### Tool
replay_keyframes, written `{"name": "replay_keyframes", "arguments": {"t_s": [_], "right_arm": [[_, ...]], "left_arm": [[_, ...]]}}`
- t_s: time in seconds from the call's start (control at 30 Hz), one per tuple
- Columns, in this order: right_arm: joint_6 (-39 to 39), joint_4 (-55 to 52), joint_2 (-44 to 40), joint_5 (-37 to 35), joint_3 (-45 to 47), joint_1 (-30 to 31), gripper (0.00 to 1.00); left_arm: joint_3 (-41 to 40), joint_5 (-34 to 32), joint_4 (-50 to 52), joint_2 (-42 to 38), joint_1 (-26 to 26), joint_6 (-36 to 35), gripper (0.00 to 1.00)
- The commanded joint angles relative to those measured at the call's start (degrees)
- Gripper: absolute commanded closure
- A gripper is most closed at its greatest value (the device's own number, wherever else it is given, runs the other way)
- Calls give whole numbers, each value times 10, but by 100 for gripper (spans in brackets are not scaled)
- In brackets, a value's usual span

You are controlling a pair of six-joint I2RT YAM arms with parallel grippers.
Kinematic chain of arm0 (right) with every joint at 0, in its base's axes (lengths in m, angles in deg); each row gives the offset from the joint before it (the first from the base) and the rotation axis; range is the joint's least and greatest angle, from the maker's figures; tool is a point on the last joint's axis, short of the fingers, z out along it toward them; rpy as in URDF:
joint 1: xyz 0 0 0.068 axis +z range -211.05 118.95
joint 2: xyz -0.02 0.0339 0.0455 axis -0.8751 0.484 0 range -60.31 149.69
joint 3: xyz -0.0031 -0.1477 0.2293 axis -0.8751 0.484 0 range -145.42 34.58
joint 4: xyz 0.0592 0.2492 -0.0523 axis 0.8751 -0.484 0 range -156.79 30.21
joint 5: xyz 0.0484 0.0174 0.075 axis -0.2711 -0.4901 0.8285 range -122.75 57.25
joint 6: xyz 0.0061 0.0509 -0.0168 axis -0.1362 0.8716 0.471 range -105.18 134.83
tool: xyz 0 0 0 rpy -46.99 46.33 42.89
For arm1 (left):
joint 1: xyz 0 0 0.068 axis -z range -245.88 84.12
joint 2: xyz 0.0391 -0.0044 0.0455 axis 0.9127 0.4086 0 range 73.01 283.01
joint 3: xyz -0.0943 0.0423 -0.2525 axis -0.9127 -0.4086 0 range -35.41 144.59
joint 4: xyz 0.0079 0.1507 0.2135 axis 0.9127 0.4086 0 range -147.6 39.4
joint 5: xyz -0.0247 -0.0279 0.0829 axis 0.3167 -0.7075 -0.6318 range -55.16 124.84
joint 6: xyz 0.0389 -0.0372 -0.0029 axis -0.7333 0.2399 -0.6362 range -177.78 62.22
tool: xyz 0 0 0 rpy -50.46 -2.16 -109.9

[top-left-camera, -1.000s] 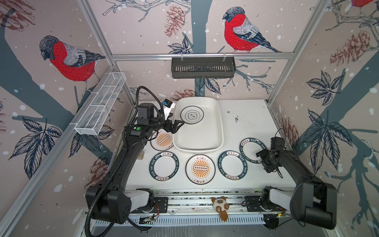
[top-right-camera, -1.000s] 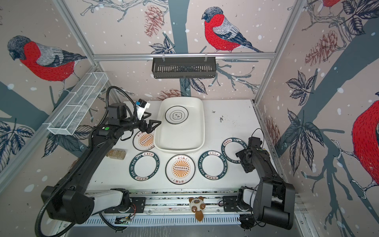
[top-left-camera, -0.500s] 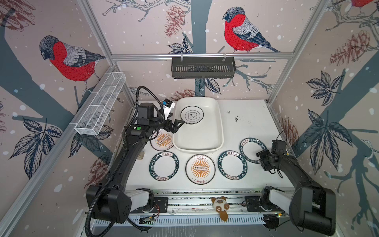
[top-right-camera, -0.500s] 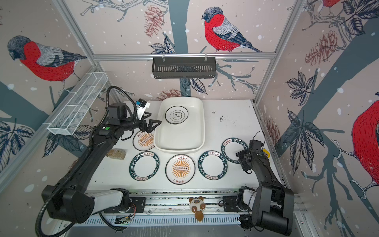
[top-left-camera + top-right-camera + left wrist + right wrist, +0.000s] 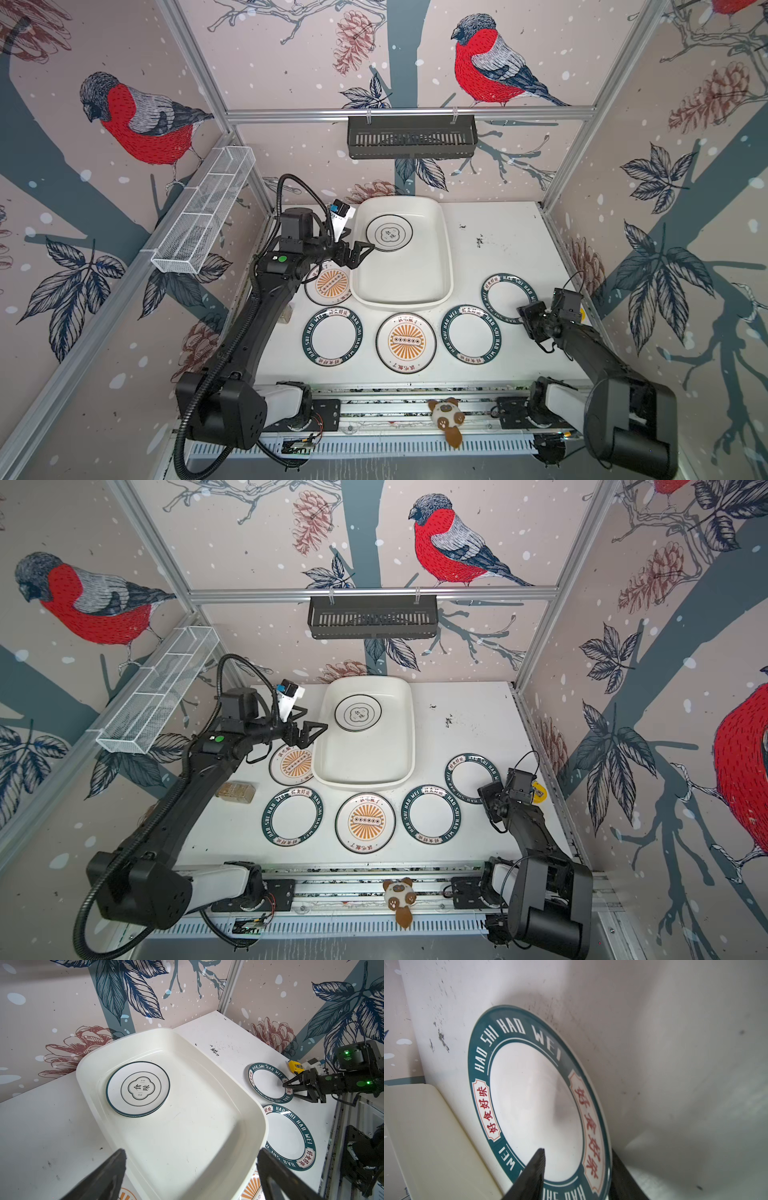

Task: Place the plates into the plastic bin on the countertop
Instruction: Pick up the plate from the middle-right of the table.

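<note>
The white plastic bin (image 5: 447, 266) stands at the back middle of the countertop (image 5: 498, 245) and holds one plate with thin black rings (image 5: 389, 234). Five more plates lie flat on the countertop: two sunburst plates (image 5: 330, 284) (image 5: 406, 343) and three green-rimmed plates (image 5: 332, 342) (image 5: 471, 340) (image 5: 505, 297). My left gripper (image 5: 191, 1152) hangs open over the bin's left rim, holding nothing. My right gripper (image 5: 579, 1155) straddles the near edge of the far-right green-rimmed plate (image 5: 535, 1105), one finger over its face and one outside its rim, with a gap still showing.
A black slotted basket (image 5: 411, 141) hangs on the back rail. A white wire-mesh basket (image 5: 203, 216) hangs on the left wall. A small clear box (image 5: 236, 791) lies under the left arm. A yellow tag (image 5: 537, 789) sits by the right wall, and a plush toy (image 5: 446, 419) lies on the front rail.
My right gripper has slid onto the far-right plate's edge and its jaws have narrowed around the rim. The left arm and the other plates have stayed put, but the far-right plate has shifted slightly back and left.
</note>
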Motion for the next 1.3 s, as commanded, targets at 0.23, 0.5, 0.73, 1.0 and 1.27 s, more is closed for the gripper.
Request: {"name": "replay_keyframes", "arguments": {"t_s": [0.23,0.5,0.73,1.0,1.27], "right_arm": [[10,-14,8,9,31,-5,63],[15,16,13,21,54,-12,72],[12,24,13,25,59,-14,78],[18,58,15,46,72,-21,85],[20,70,13,58,75,-26,93]], "left_arm": [[1,12,-21,1,0,5,3],[0,12,-21,-1,1,8,3],[0,13,-24,0,2,11,3],[0,13,-26,0,1,13,3],[1,12,-28,0,1,16,3]]}}
